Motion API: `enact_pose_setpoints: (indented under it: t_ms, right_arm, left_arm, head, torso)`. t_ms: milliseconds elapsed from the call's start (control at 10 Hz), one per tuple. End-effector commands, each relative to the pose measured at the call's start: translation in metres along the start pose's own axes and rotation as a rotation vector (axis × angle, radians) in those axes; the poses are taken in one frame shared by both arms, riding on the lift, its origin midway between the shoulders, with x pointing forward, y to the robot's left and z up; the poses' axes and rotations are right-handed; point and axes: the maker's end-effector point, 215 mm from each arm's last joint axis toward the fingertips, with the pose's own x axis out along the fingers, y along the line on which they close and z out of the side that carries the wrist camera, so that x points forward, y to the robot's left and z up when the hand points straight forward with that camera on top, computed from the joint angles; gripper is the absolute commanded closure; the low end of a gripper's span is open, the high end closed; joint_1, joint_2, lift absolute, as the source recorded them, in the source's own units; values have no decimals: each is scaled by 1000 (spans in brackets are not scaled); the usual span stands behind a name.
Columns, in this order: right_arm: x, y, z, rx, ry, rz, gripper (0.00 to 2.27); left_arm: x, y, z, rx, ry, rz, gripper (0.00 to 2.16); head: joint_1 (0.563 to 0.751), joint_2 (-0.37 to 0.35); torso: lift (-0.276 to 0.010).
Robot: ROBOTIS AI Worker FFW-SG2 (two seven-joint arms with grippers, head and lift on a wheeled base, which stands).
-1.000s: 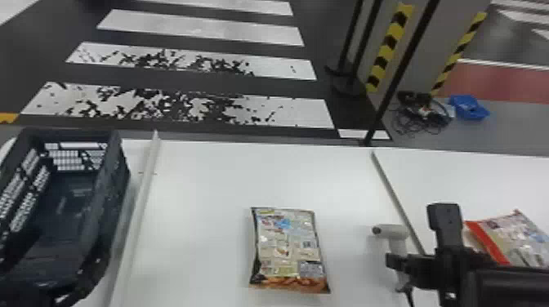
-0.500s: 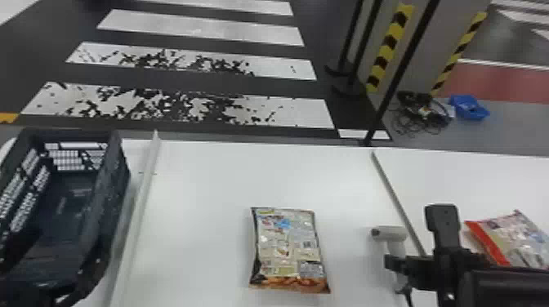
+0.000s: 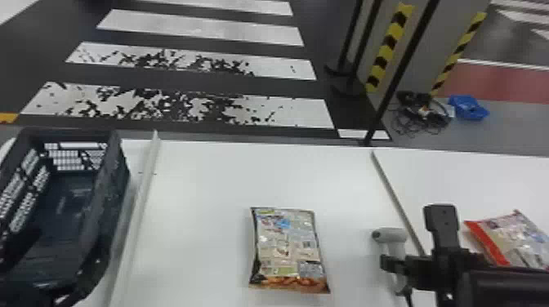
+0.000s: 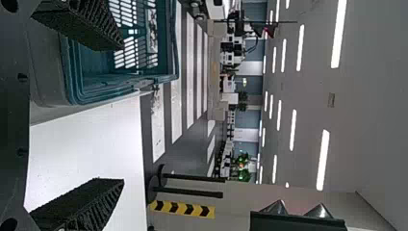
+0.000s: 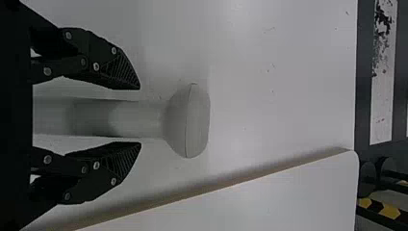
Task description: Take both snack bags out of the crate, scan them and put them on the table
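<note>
- Right gripper (image 3: 410, 236): fingers apart, astride scanner (image 3: 390, 236) handle, gap each side
- Left gripper (image 3: 67, 261) by crate (image 3: 112, 179), fingers wide
- Snack bag (image 3: 288, 249) flat between rail (image 3: 141, 196) and scanner, room either side
- Second bag (image 3: 510, 241) beyond seam

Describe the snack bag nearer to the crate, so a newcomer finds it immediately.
On the white table, look between the crate on the left and the grey scanner on the right. The snack bag there lies flat, pale with printed panels. Its near end is brown; the other bag, beyond the scanner, has a red edge.
</note>
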Motion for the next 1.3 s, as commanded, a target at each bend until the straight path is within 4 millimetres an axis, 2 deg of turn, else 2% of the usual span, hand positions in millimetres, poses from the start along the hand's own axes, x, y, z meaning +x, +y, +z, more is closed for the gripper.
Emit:
enact_pose_setpoints:
  t_ms: [0,300,500,600,900,1200]
  right_arm:
    - [-1,0,0,0,-1,-3,6]
    - [-17,-6,7,-4,-30,-32,49]
    - [-42,-15,16,6,-64,-68,49]
    - [-55,-8,12,21,-55,-48,46]
    - [-81,56,8,81,-62,168,53]
    - [-90,107,6,97,-47,312,66]
  left_arm:
    - [0,0,0,1,0,0,2]
    - [0,1,1,1,0,0,2]
    - [-1,1,-1,2,3,0,2]
    - [-1,1,-1,2,3,0,2]
    - [-1,0,0,1,1,0,2]
    - [-2,3,0,4,2,4,2]
  head:
    - [695,-166]
    - [695,-169]
    - [695,-175]
    - [695,-182]
    - [695,-155]
    - [695,-50]
  torso:
    - [-92]
    - [-92]
    - [-92]
    - [-92]
    - [-92]
    - [-92]
